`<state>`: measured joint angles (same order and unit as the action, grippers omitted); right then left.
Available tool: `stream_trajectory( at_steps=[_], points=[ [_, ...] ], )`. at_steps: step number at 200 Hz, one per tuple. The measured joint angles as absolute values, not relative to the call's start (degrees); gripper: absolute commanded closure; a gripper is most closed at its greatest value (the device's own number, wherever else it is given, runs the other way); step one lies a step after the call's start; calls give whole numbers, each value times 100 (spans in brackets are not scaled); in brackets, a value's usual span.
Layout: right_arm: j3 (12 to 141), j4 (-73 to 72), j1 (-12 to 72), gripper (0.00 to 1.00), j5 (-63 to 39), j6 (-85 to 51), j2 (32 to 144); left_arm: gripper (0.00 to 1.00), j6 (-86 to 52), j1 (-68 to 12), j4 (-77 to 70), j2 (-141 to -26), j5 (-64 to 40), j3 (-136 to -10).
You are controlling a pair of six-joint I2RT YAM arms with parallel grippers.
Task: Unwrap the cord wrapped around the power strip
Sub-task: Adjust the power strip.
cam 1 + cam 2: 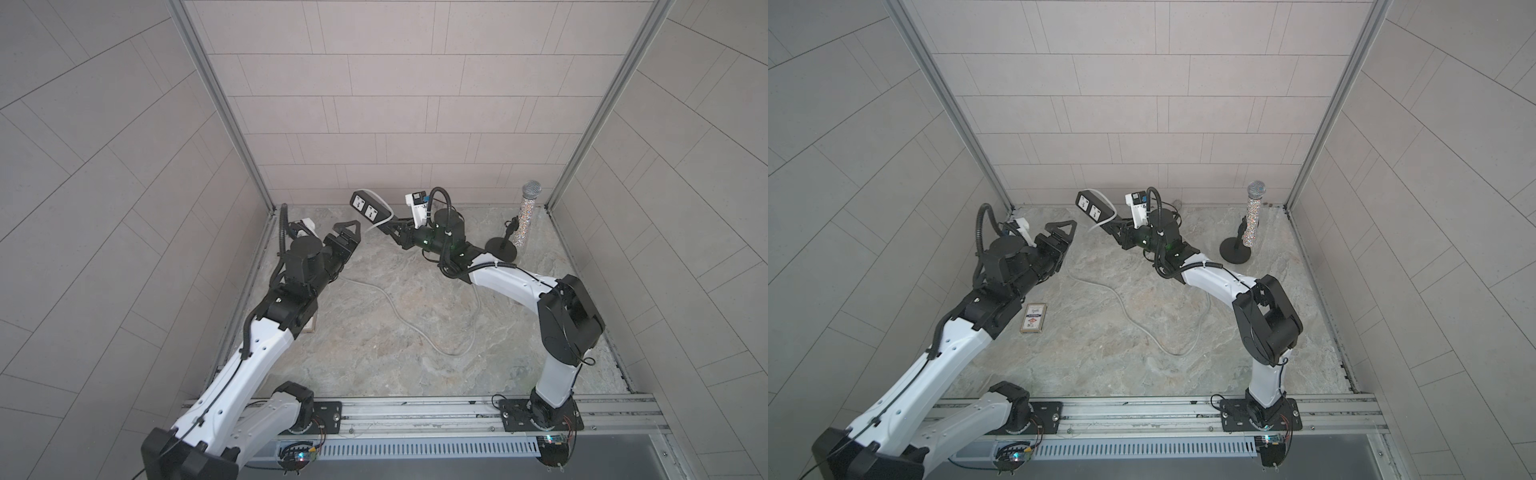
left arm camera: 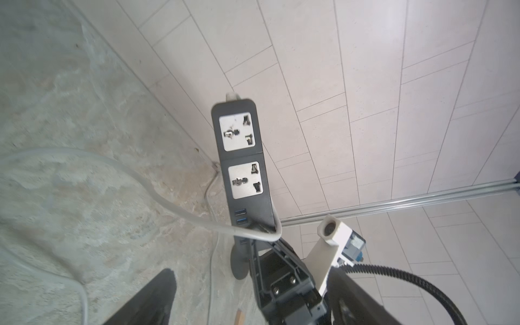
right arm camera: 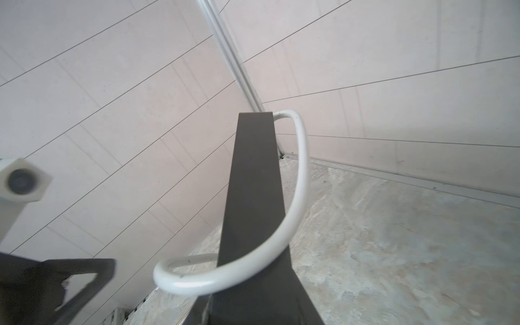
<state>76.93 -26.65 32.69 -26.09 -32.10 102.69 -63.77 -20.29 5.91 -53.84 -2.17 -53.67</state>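
right pincer [image 1: 388, 227] clamps the raised power strip [image 1: 368, 208], cord [image 1: 399, 316] looped round it beside the grip; left pincer [image 1: 351, 237] gapes empty nearby.

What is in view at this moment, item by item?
power strip: one, black with white sockets, held above the table's far side
cord: one, white, looped round the strip's lower end, rest trailing over the table
microphone: one, glittery silver, on a black stand, far right corner
card box: one, printed, table's left side
table: one, grey marbled
left end effector: one, black, open, beside the strip
right end effector: one, black, shut on the strip
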Motion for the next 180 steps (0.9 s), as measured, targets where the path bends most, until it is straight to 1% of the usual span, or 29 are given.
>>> stream_trajectory(
  at_steps=[17,33,68,85,116,131,180],
  points=[
    [7693,-2650,3138,100,-2633,-3242,10147,14,-6051,-1964,871,-5199,-54,-5371],
    [7693,-2646,3076,100,-2749,-3251,9990,15,-5734,-1885,1092,-5231,32,-5413],
    [7690,-2567,3059,100,-3188,-2998,9590,15,-5505,-1680,1282,-5839,-226,-5892],
    [7690,-2578,3087,100,-3317,-2818,9504,14,-5717,-1647,1111,-6171,-491,-6160],
    [7690,-2534,3179,100,-3343,-2644,9513,11,-6333,-1649,646,-6573,-917,-6272],
    [7688,-2526,3234,100,-3345,-2578,9513,9,-6591,-1649,279,-6648,-1004,-6163],
    [7638,-2335,3439,100,-3382,-2355,9513,8,-7013,-1649,-550,-6705,-1098,-6012]
  ],
)
